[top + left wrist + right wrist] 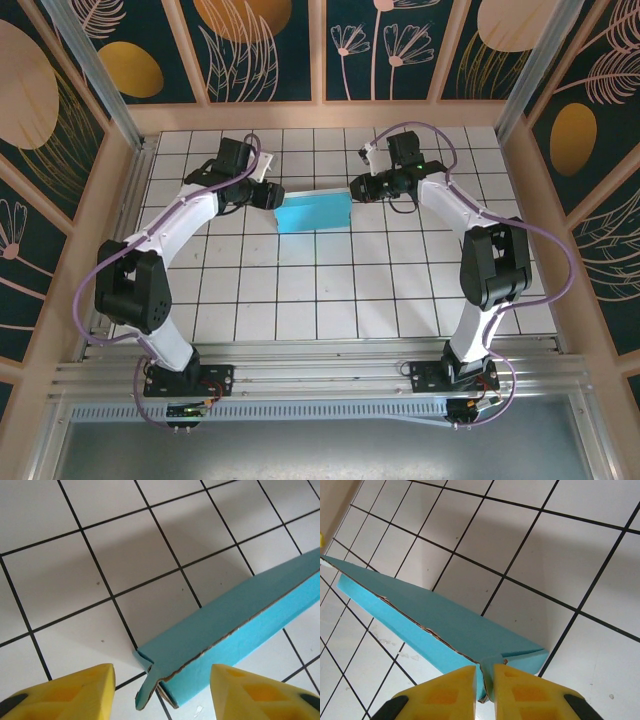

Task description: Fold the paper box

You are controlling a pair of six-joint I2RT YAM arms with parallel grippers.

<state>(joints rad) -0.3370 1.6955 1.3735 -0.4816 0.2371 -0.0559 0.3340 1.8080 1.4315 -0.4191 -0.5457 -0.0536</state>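
"Well, where did the paper box (pixel 313 213) lie from the tools?"

"Between them. It was held up above the tiled table (pixel 300 300), cyan face outward. Its long axis ran straight from one gripper to the other, so each arm had one short end in front of it."

"And the right gripper (pixel 486 680)?"

"Pressed nearly together, pinching the box's end. A thin raw card edge ran down into the slit between its yellow fingers (pixel 445 692). From there the box stretched ahead and off to the left of the fingers."

"The left gripper (pixel 161 692)?"

"Spread. Its fingers (pixel 75 690) stood wide on either side of the other end, touching nothing that I could see. The box's corner, with a small loose flap hanging off it, lay between them, a little nearer the left-hand finger. The body ran ahead and to the right."

"So what did the coming move turn on?"

"That left end, I'd judge. The flap lay inside the jaws, so the left arm was the one placed to squeeze it while the right arm anchored the far end. The risk was the flap slipping beside a finger instead of under it."

"Room to work?"

"Bare tiles lay ahead of both tools and back toward the arm bases. The wooden wall (pixel 320 115) stood beyond them. The card edge along the seam looked rough."
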